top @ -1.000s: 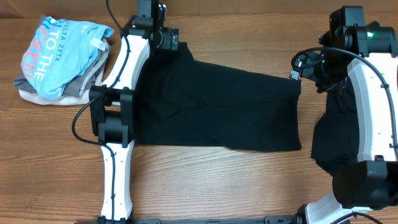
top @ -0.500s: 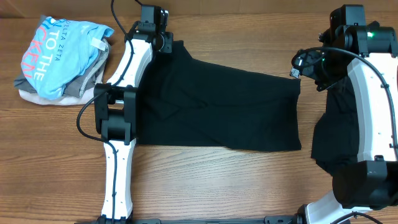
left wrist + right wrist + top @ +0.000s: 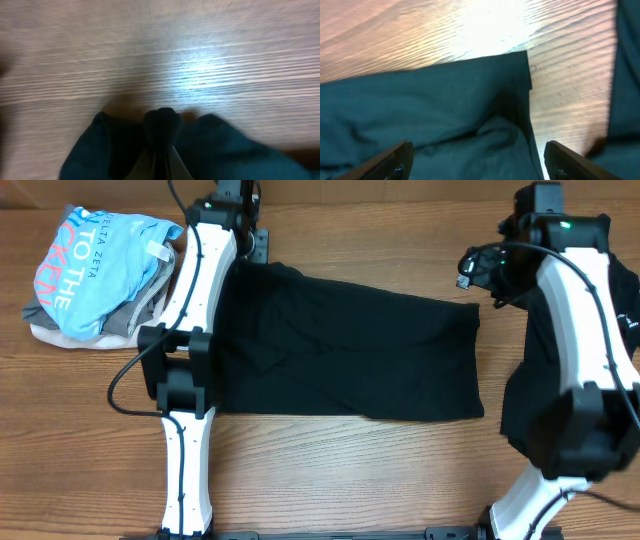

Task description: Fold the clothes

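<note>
Black shirt (image 3: 350, 355) spread flat, garment pile (image 3: 95, 275) left, dark heap (image 3: 518, 412) right

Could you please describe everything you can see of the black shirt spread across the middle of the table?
The black shirt looks like soft, matte cloth, spread mostly flat across the wooden table, with shallow wrinkles and a straight near edge. The left end effector is shut, pinching its far left corner; the right end effector hangs open above its far right corner, not gripping it. No tag or print shows.
</note>
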Motion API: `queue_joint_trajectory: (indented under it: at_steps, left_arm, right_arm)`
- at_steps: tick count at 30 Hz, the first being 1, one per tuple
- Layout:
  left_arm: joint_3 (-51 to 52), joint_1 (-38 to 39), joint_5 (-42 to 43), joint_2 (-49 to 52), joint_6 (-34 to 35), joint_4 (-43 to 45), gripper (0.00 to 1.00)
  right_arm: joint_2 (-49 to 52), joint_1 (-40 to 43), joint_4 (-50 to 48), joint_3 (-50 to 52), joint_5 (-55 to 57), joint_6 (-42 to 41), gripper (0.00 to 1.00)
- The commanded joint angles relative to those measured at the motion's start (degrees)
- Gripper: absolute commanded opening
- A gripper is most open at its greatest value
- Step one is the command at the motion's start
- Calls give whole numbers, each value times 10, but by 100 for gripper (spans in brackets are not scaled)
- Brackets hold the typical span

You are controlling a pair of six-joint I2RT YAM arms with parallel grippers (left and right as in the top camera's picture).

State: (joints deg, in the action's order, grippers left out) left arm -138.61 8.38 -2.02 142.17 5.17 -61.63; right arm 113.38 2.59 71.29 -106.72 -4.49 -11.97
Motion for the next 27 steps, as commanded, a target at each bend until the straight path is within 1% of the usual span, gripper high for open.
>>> queue_joint_trajectory:
  at_steps: [1,10,14,18,20,22,24,25,26,27]
  left_arm:
    - [-19,-1,-10,-52,26,-17,4]
    - [-19,-1,-10,-56,26,-49,4]
    - [-19,-1,-10,-56,28,-51,4]
    - [-19,-1,-10,-56,28,-51,4]
    - [-19,-1,-9,-56,28,-52,4]
    - [-19,-1,-10,-56,28,-52,4]
    - [-19,-1,-9,-56,28,-53,4]
    - [-19,-1,-10,-56,28,-54,4]
    - [-19,-1,-10,-56,28,-56,4]
    - [-19,-1,-10,-56,28,-57,4]
  right_arm:
    - [55,1,-24,3,-1,2,88]
    - [150,1,-103,3,15,1,88]
    - [182,0,-124,3,28,0,83]
    - [191,0,-147,3,47,-2,79]
    - [192,0,-156,3,51,-2,74]
    - [193,0,-164,3,50,-3,65]
    - [193,0,-166,3,50,-7,47]
    - [193,0,-165,3,50,-14,39]
    - [193,0,-166,5,49,-15,32]
    - [193,0,-166,7,49,-15,29]
